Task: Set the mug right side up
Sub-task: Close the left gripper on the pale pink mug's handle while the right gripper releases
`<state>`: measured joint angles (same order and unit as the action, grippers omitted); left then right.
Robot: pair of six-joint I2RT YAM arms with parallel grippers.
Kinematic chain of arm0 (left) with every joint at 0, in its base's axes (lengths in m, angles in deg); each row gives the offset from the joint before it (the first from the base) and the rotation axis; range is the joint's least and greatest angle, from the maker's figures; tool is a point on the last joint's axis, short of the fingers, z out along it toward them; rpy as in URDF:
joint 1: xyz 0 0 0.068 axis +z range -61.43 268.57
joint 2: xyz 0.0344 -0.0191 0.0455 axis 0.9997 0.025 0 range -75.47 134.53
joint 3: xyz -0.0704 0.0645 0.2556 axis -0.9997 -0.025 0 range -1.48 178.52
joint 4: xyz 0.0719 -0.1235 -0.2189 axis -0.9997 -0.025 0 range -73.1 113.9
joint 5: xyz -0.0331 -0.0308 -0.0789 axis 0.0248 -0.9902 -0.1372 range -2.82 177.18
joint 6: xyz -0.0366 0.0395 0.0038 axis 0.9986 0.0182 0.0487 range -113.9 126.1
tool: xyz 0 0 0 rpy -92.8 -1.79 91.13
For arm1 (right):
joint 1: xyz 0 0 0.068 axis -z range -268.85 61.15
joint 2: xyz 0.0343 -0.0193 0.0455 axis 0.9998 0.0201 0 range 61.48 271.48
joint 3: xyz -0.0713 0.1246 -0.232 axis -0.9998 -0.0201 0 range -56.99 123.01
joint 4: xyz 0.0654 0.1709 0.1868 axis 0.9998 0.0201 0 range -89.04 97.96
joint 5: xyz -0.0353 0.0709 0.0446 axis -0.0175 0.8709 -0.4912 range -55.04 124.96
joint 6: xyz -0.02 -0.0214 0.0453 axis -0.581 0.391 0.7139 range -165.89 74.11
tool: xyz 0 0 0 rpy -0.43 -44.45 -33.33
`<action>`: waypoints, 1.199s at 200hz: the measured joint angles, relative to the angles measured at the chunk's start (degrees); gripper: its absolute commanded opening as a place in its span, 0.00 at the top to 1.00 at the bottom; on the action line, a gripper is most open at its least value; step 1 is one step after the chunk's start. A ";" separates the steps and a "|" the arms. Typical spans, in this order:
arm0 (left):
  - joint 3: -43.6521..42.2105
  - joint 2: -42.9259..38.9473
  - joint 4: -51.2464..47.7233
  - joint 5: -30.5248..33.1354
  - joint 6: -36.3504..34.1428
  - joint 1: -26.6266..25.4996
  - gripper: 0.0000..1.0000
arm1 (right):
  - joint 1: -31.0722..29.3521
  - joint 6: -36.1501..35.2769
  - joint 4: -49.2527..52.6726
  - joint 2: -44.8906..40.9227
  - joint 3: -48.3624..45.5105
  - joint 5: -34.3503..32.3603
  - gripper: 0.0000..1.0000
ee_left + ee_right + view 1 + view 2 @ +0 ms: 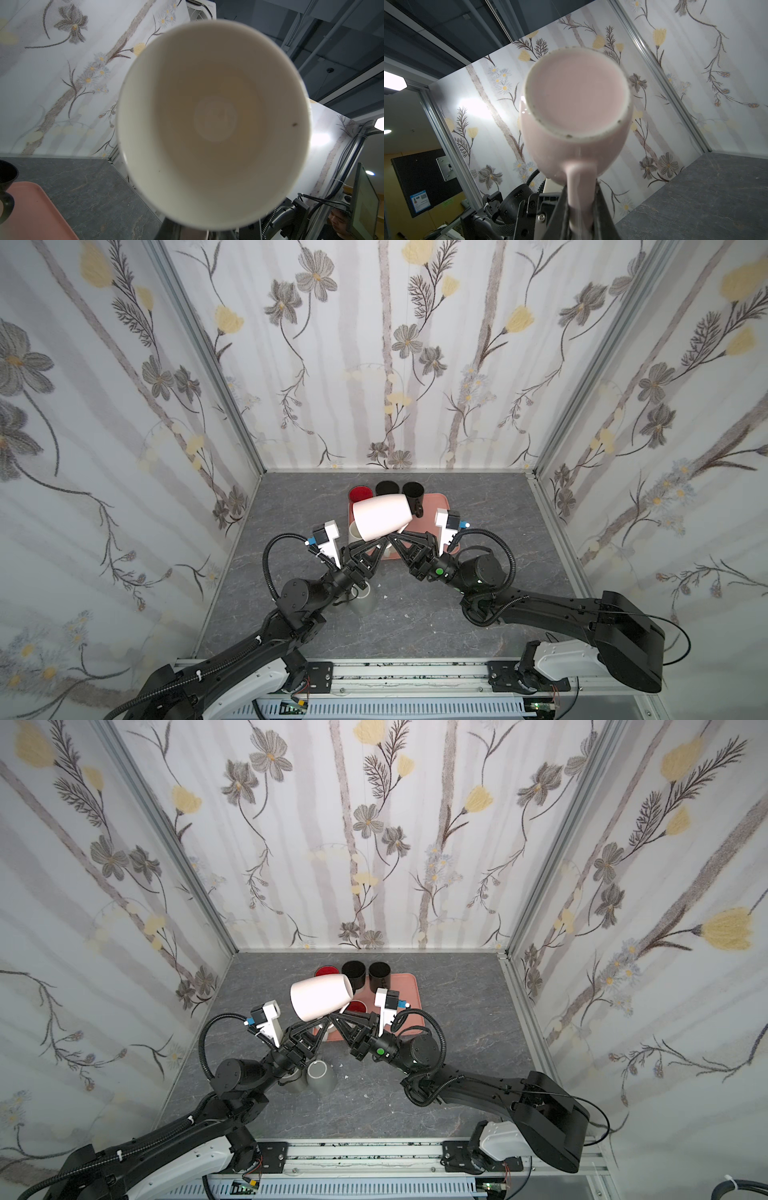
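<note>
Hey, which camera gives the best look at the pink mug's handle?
The right wrist view: the pink mug's handle runs from the body into the right gripper, which is shut on it. The left wrist view shows only the mug's cream inside; in both top views the gripper fingers hide part of the handle.

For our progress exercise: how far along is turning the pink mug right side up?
Done: pink mug is off the table. In hand: it hangs sideways, right gripper shut on its handle, left gripper closing there too. Left: tip it mouth-up, set it down.
</note>
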<state>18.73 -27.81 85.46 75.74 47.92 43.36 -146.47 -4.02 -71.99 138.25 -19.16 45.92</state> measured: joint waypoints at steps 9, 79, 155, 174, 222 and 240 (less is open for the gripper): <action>0.09 -0.04 -0.09 0.37 -0.04 -0.07 0.92 | -0.07 0.39 -0.28 0.26 0.13 -0.42 1.00; 1.99 -1.03 -5.18 1.55 -1.57 -1.27 1.00 | -0.17 1.92 -1.01 -0.70 -1.05 -2.25 0.83; 9.51 -1.11 -25.00 4.87 -3.30 -1.53 1.00 | -0.20 -3.65 5.75 -12.52 -9.31 -10.01 0.41; 13.77 0.48 -32.11 6.10 -4.33 -1.84 1.00 | -0.11 -5.27 10.62 -17.16 -10.54 -13.79 0.41; 29.05 11.56 -53.48 10.19 -6.71 -3.02 1.00 | 0.07 -8.41 29.68 -29.14 -12.39 -26.43 0.41; 33.29 16.44 -61.44 11.37 -7.30 -3.21 1.00 | 0.39 -8.50 37.57 -32.72 -12.48 -31.15 0.40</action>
<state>52.02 -11.37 24.02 87.10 40.62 40.14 -146.08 -12.53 -34.42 105.53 -31.64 14.77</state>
